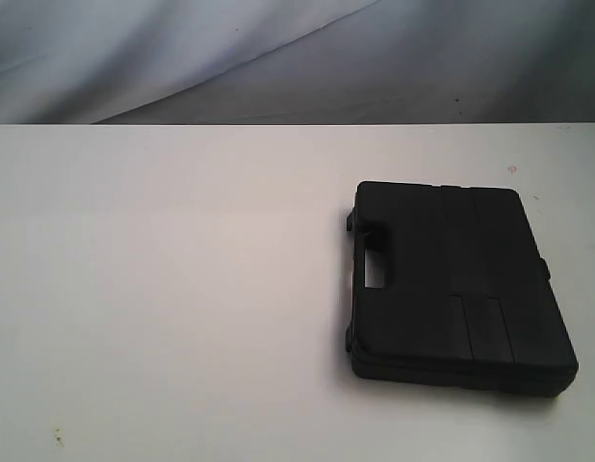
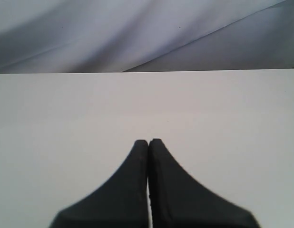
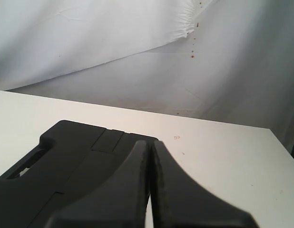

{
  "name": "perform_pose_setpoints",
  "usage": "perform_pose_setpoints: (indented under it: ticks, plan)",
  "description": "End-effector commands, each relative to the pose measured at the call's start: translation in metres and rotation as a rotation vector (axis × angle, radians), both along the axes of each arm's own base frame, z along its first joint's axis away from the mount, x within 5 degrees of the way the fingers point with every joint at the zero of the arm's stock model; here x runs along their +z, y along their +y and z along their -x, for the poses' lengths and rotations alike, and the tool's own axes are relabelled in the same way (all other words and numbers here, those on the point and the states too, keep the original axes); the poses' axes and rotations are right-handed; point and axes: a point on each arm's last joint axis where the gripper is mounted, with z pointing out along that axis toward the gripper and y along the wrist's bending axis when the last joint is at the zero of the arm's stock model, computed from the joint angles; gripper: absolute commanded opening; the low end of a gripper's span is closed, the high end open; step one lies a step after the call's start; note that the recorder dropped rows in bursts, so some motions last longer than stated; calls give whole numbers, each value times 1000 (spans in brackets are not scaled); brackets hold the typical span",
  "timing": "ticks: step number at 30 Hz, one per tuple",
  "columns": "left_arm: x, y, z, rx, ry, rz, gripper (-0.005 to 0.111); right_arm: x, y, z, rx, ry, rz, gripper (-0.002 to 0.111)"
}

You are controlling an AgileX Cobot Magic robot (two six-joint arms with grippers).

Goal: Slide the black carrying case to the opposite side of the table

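One black carrying case (image 1: 456,284) on the white table (image 1: 182,289), in the right half of the exterior frame, from mid-height down toward lower right. Lies flat and closed, broad face up. Carries a handle opening (image 1: 379,270) along the edge toward frame left, and shallow moulded grooves across the top face. Rests fully on the tabletop, well apart from the far table edge in the upper part of the frame and near the right border of the frame. Leaves the left half of the frame to bare tabletop, with a few tiny specks (image 1: 57,438) at lower left. Backed by a draped grey-white cloth backdrop (image 1: 182,58) across the top of the frame.

Left wrist view: left gripper (image 2: 148,141) clenched, both black fingers pressed together along their length, nothing held between them. Hangs over bare white tabletop, the far table edge and the cloth beyond.

Right wrist view: right gripper (image 3: 151,141) likewise clenched, fingers flush against each other, grasping nothing. Sits well away from the case (image 3: 66,156), fingertips overlapping its far corner only in this view. Not touching the case but held clear above it. Shows the handle opening on the side of the case away from the fingers.
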Motion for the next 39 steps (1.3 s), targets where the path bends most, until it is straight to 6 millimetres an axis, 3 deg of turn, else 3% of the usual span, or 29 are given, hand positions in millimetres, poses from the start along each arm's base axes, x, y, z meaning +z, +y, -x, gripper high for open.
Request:
perform_pose_setpoints:
  ticks: [1,15,32,35,39]
  plan:
    - [0,0,0,3,-12,-1,0,-1,0,0,-1,-3,13,0]
    - [0,0,0,3,-12,-1,0,2,0,0,0,-31,-2,0]
    - [0,0,0,3,-12,-1,0,19,-4,1,-7,-99,-653,0]
    - [0,0,0,3,-12,-1,0,21,-5,1,-10,-136,-582,0]
    - [0,0,0,3,-12,-1,0,46,-3,7,14,-248,-396,0]
